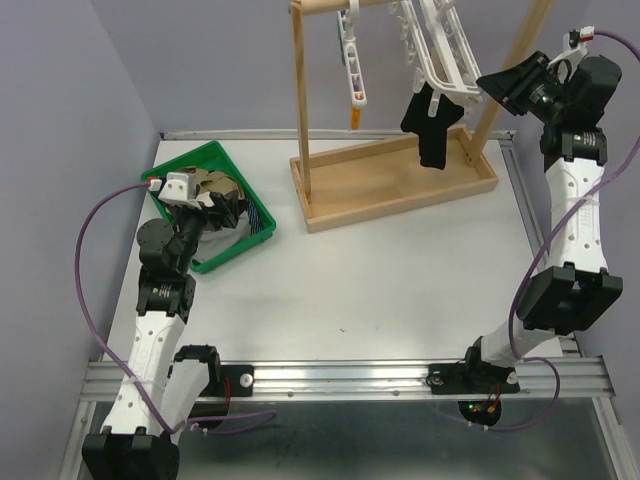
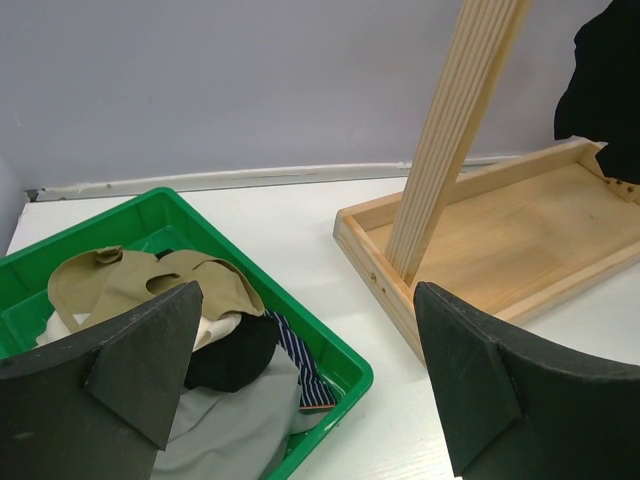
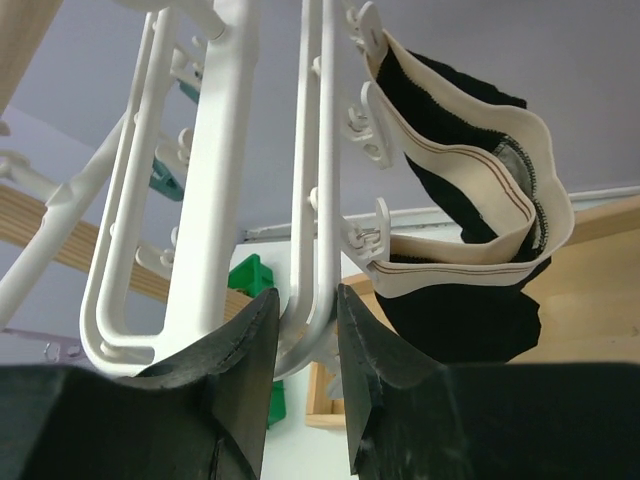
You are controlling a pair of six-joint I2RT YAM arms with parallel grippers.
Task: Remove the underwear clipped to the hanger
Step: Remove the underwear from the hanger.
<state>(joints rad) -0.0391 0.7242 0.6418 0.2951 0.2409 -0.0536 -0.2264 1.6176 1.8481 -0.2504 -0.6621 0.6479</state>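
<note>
Top cam: fixed, high & behind both arm bases, looking down & fwd over the white table (image 1: 380, 290) to the wooden stand (image 1: 302, 100) at the far edge. Left wrist cam: low, close above the green bin (image 2: 230, 242), facing fwd across the table toward the stand's base. Right wrist cam: v. close under the white hanger (image 3: 212, 200), tilted upward. Black underwear (image 1: 432, 125) appears in all 3 views; bin in top & left wrist.

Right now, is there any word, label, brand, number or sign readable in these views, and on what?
None readable. The black underwear has a pale waistband with only thin stripes; the white hanger, green bin and wooden stand show no lettering.
</note>
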